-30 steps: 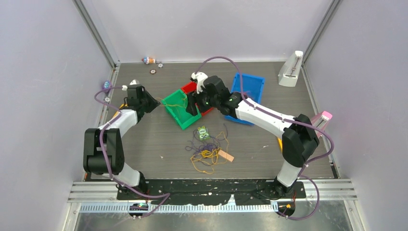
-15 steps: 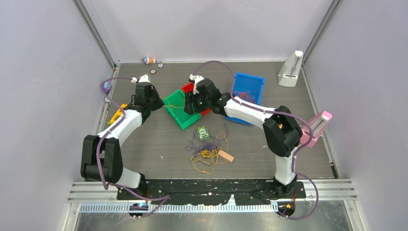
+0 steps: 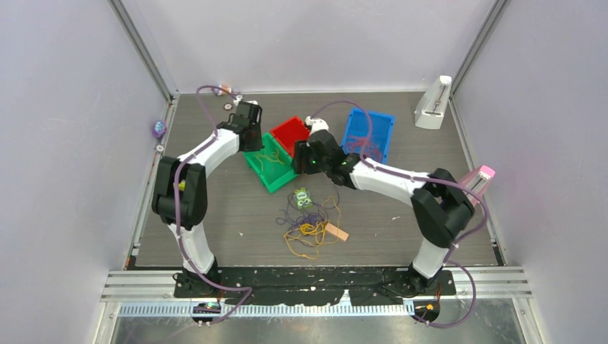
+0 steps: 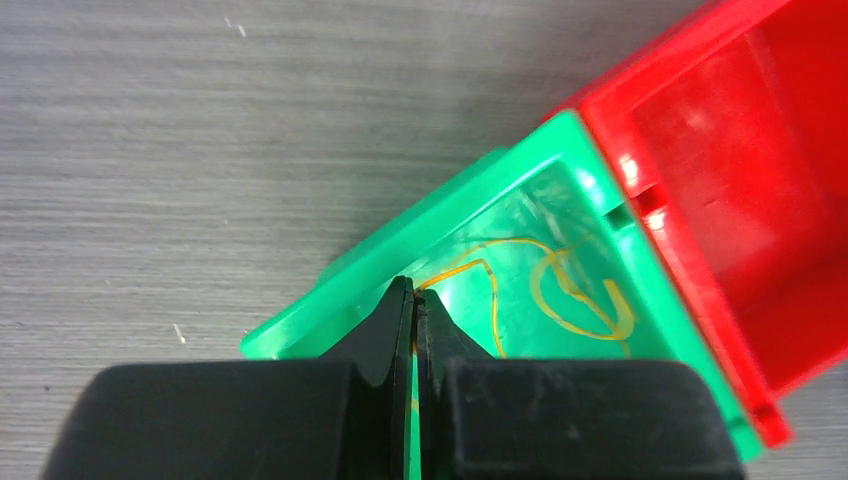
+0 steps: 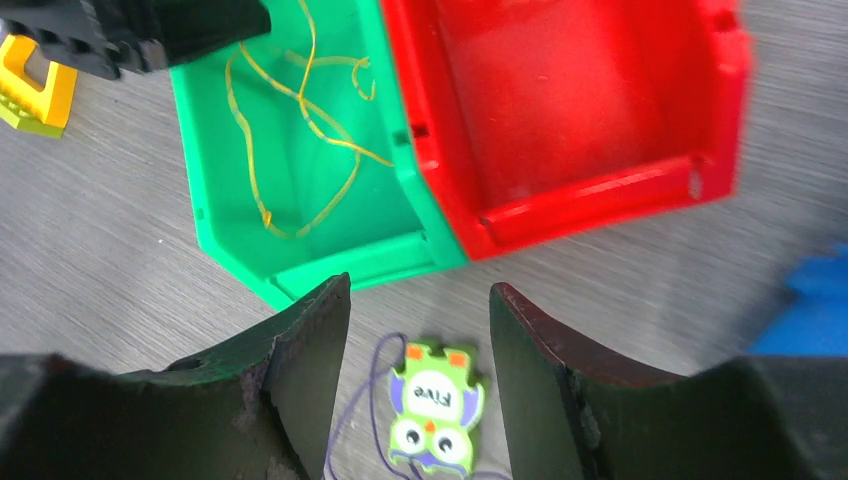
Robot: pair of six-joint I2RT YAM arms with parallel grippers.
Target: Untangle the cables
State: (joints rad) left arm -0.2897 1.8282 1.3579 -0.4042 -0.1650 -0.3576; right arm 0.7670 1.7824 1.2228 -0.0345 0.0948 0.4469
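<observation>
A tangle of yellow, purple and orange-red cables (image 3: 308, 222) lies on the table near the middle. Several yellow cables (image 5: 300, 130) lie in the green bin (image 3: 276, 179). My left gripper (image 3: 252, 140) is over that bin's far left rim, and its jaws are shut on a yellow cable (image 4: 470, 265) that runs down into the green bin (image 4: 330, 305). My right gripper (image 3: 305, 159) is open and empty above the table just near of the bins. Between its fingers (image 5: 310, 340) I see an owl tile (image 5: 432, 405) and a purple cable (image 5: 365, 420).
A red bin (image 3: 294, 132) touches the green bin, with a blue bin (image 3: 373, 125) to its right. A wooden piece (image 3: 337, 231) lies by the tangle. A white object (image 3: 432, 104) stands back right, a pink one (image 3: 479, 178) at the right edge. A yellow toy (image 5: 30, 95) lies left.
My left arm has moved a little, from beside the green bin's left side to the green bin's far rim. My right gripper has drawn back from over the bins toward the owl tile.
</observation>
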